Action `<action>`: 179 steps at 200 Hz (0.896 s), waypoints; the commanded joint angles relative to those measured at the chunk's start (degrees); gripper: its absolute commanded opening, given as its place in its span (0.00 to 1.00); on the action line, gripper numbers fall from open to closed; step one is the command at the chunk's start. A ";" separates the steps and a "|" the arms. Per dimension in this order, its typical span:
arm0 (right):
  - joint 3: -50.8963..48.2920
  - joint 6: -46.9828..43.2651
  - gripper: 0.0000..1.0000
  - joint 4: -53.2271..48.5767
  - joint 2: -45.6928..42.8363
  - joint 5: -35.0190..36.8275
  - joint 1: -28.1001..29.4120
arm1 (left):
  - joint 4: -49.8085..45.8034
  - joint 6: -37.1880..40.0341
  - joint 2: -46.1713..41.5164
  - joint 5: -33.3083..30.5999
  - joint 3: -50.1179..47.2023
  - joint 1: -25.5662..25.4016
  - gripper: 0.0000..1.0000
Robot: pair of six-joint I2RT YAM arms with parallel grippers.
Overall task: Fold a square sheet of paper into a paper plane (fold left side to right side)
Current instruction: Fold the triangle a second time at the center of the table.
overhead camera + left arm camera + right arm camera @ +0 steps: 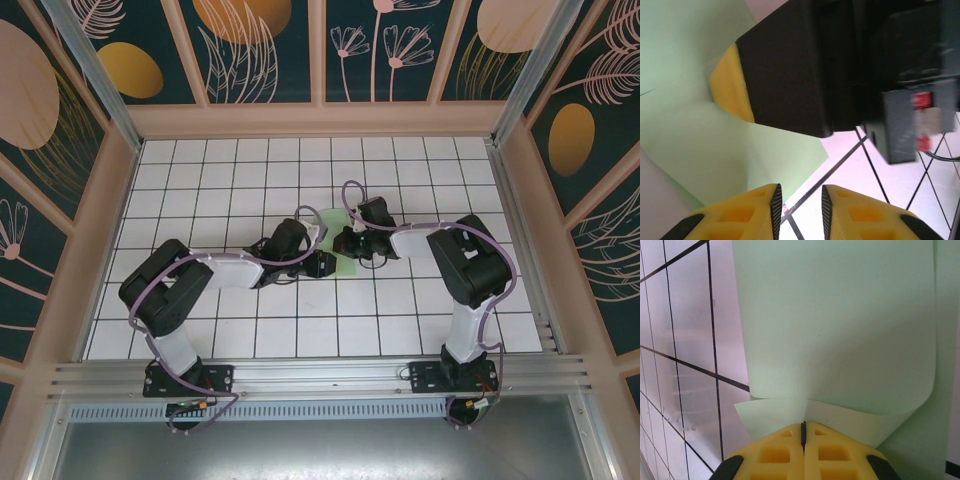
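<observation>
Top external, tiled table: white glossy squares ruled in thin black lines, hard and flat. A firm backing under the square sheet of paper, which lies near mid-table between the two arm tips.
square sheet of paper, material: pale mint green, thin, matte and limp.
square sheet of paper, shape: partly flat on the tiles, partly lifted into a soft rolled bend rather than a pressed crease. No pointed dart form, so judged an early fold.
right gripper: at the sheet's edge, closed to a hairline seam, apparently pinching that edge. Probably held so in order to carry one side across the other.
right gripper housing, from the left wrist: black, blocky and smooth, hanging over the sheet. Yellow fingertip sunk into a shallow valley of paper.
left gripper: just beside the sheet's free edge, jaws slightly apart. Bare tile line visible through the gap, nothing gripped. Likely parked there to steady the sheet or flatten the bend once laid over.
left fingers: yellow moulded plastic with hollow cells, faced inside with dark ribbed strips for grip on slippery paper.
</observation>
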 commanded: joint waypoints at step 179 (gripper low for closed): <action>0.88 -1.80 0.00 -5.46 0.75 2.31 0.60 | -6.79 3.91 3.69 -6.48 0.80 0.20 0.31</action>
